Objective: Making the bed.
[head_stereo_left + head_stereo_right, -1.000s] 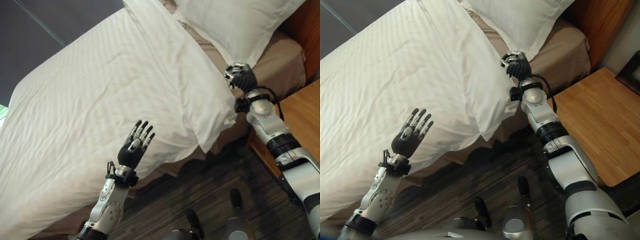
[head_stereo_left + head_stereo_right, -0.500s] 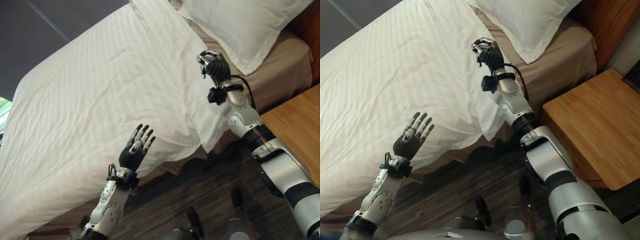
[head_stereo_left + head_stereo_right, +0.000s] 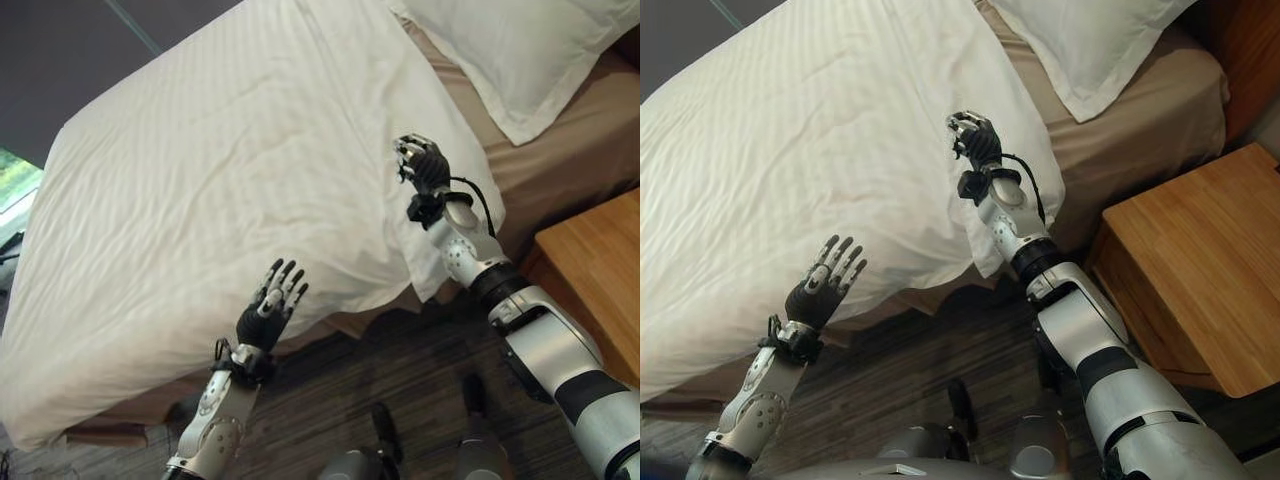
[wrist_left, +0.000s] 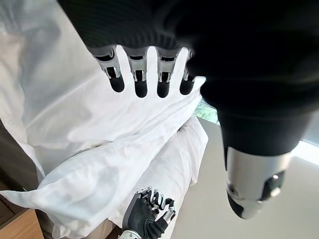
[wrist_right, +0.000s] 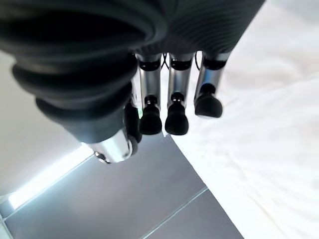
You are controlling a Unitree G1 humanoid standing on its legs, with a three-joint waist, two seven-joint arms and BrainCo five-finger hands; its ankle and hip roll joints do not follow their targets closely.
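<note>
A white striped duvet (image 3: 230, 170) covers most of the bed, and its near right corner hangs folded over the bed's side. A white pillow (image 3: 520, 50) lies at the head on a tan sheet (image 3: 560, 150). My left hand (image 3: 265, 315) is raised by the bed's near edge, open, with its fingers (image 4: 149, 74) straight and apart and nothing in it. My right hand (image 3: 425, 170) hovers over the duvet's right edge, below the pillow. Its fingers (image 5: 174, 99) are curled with nothing between them.
A wooden nightstand (image 3: 1190, 270) stands right of the bed, close to my right arm. A wooden headboard (image 3: 1250, 60) rises at the far right. Dark plank floor (image 3: 400, 380) runs along the bed's near side.
My right hand has moved from beside the pillow's corner down over the duvet's right edge, still curled. The left hand stays raised and open. The camera has shifted.
</note>
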